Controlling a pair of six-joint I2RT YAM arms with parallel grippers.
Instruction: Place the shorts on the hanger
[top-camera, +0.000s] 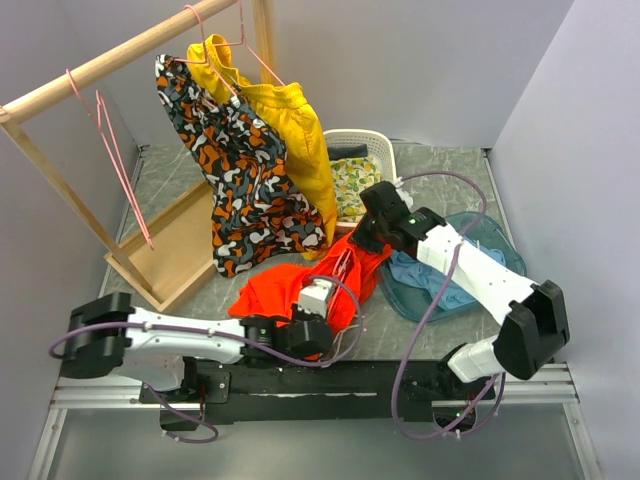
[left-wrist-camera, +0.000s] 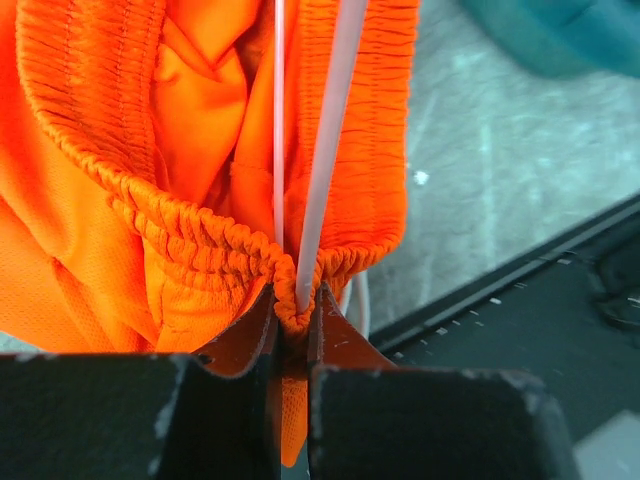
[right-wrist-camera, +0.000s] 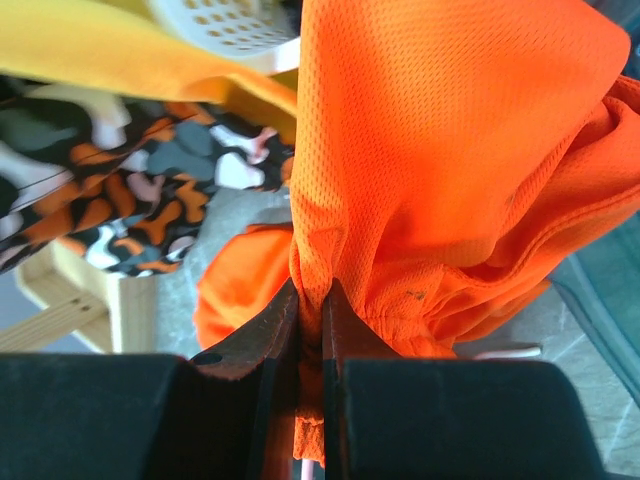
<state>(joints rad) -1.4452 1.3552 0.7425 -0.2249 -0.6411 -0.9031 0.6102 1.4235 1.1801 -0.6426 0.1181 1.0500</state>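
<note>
- left gripper (left-wrist-camera: 296, 300) clenched on the elastic waistband of the orange shorts (top-camera: 285, 290); pink hanger (left-wrist-camera: 322, 150) wire runs down into the same pinch
- right gripper (right-wrist-camera: 312, 305) clamped on a fold of the mesh fabric
- orange shorts bunched on the table (top-camera: 440, 165) between both arms, just below the hanging camouflage shorts (top-camera: 240, 180)

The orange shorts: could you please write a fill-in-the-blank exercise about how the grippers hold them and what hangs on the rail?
1. The left gripper and the right gripper are both ____ on the orange shorts.
2. The left gripper pinches the orange shorts at their elastic ____.
3. On the wooden rail, beside the yellow shorts, the patterned shorts show a ____ print.
Missing words: shut; waistband; camouflage.
</note>
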